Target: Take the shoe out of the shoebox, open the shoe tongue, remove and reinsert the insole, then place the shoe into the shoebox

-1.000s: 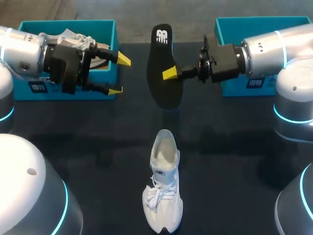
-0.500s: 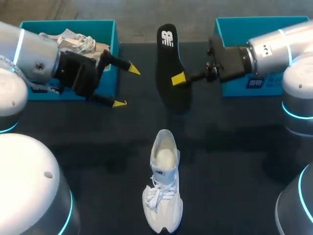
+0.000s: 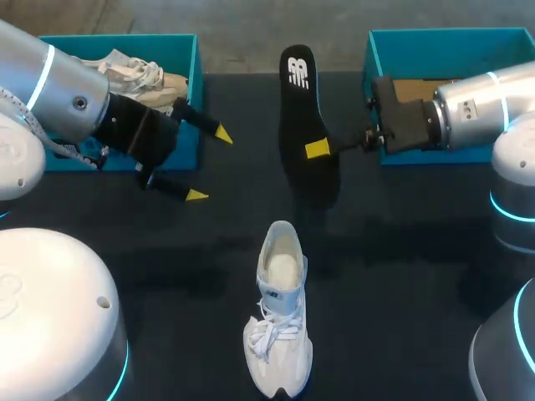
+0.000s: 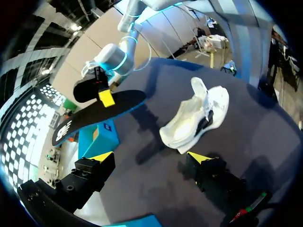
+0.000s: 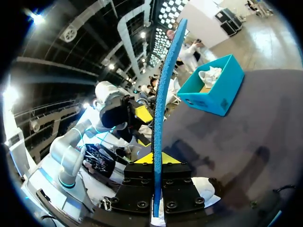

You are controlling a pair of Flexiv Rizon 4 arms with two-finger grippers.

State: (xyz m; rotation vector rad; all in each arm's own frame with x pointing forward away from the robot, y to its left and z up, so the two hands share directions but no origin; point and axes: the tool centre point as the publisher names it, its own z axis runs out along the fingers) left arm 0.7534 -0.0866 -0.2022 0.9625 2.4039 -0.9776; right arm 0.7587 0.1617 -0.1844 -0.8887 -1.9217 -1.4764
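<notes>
Black insole (image 3: 301, 100), pinched across its flat faces in the right claw (image 3: 318, 150), may slip before reaching the shoe (image 3: 278, 326); left claw (image 3: 209, 164) wide open

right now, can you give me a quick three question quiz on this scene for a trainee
1. True or false: the right hand is shut on the insole.
2. Fill in the blank: the left hand is ____ (open or shut).
3. Where is the laced white shoe?
A. on the table
B. in the right shoebox
C. in the left hand

Key: 1 true; 2 open; 3 A.
</notes>
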